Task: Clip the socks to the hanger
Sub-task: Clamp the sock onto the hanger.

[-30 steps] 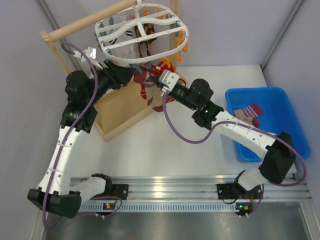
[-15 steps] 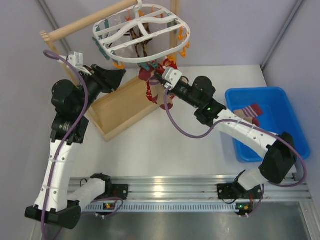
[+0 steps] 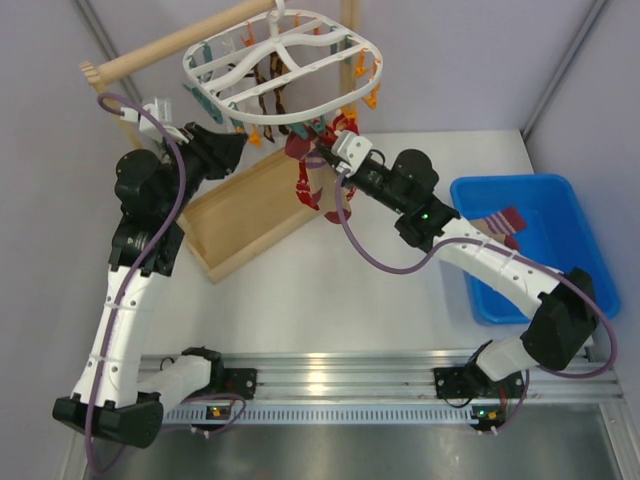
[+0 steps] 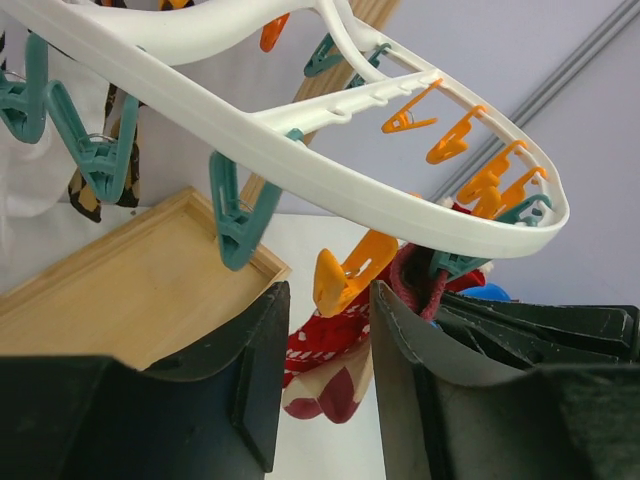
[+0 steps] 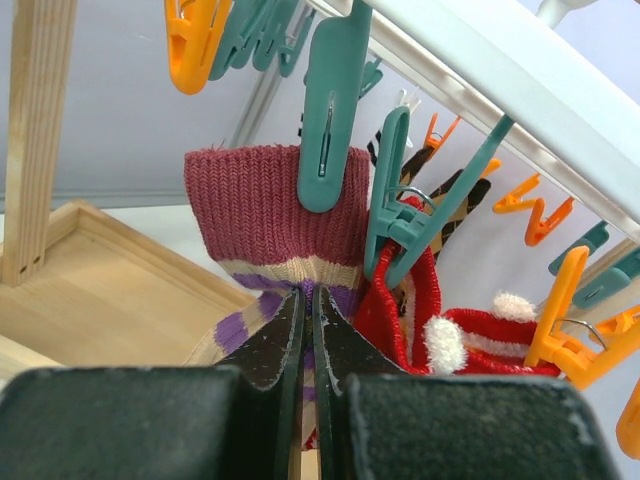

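The hanger [image 3: 275,70] sits right above the left gripper [image 4: 325,300] and right gripper [image 5: 308,300]. The socks [image 5: 265,215] dangle off it just ahead of the right one, tray [image 3: 235,220] below the left one, bin [image 3: 575,215] well off right.

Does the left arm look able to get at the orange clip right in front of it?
Probably yes: the left gripper is open and the orange clip hangs just ahead of it, nothing between. The right gripper, shut on the striped sock, is off to one side.

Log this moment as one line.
right gripper: shut on striped sock | sock: in teal clip on hanger | left gripper: open, empty
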Robot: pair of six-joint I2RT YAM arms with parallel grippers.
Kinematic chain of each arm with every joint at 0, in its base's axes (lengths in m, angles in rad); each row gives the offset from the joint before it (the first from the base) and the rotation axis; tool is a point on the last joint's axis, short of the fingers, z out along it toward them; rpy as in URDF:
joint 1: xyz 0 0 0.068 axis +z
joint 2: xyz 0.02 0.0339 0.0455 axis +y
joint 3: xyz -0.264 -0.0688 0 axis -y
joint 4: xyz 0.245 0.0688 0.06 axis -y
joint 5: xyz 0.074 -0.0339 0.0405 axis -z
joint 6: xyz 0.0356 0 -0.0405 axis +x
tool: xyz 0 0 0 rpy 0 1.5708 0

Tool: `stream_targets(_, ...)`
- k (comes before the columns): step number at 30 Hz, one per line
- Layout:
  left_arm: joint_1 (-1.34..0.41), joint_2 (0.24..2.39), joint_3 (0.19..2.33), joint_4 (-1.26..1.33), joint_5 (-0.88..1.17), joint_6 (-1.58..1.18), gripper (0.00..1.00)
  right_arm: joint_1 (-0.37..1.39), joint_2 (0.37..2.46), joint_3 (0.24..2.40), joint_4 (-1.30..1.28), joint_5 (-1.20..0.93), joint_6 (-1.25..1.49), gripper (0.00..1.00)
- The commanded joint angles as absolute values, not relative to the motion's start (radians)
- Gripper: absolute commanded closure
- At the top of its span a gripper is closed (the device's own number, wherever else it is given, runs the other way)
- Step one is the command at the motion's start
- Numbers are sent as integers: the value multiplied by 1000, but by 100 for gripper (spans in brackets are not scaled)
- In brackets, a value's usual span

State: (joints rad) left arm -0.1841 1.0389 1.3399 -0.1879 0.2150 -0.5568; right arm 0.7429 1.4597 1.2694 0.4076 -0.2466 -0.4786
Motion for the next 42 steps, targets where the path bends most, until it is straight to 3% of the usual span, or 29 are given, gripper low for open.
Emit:
stream_targets(1, -178, 1042, 1364, -141, 186, -543, 59, 727, 1416, 1269, 414, -275, -471, 100)
stream_targets(15, -179, 1109, 1384, -65, 250, -606, 68, 726, 1424, 1290, 350, -377, -460, 100)
stream_targets(25, -179, 1114, 1390, -77, 284, -595, 96, 654, 1456, 1338, 273, -393, -407, 100)
stream_targets(26, -179, 1114, 1391, -83, 291, -595, 97, 641, 1460, 1351, 262, -406, -388, 99)
stream_targets(28, -179, 1114, 1391, -86, 311, -594, 100, 611, 1460, 1377, 232, -466, -348, 87)
stream_targets(30, -179, 1114, 1393, -90, 322, -594, 100, 606, 1448, 1390, 191, -520, -345, 67)
stream_targets(31, -181, 1121, 1394, -94, 337, -595, 100, 606, 1433, 1394, 175, -585, -338, 63)
stream_targets(34, -184, 1132, 1408, -106, 365, -606, 100, 618, 1390, 1391, 149, -686, -295, 60)
stream_targets(42, -206, 1149, 1417, -109, 362, -620, 100, 705, 1336, 1442, 147, -675, -161, 63)
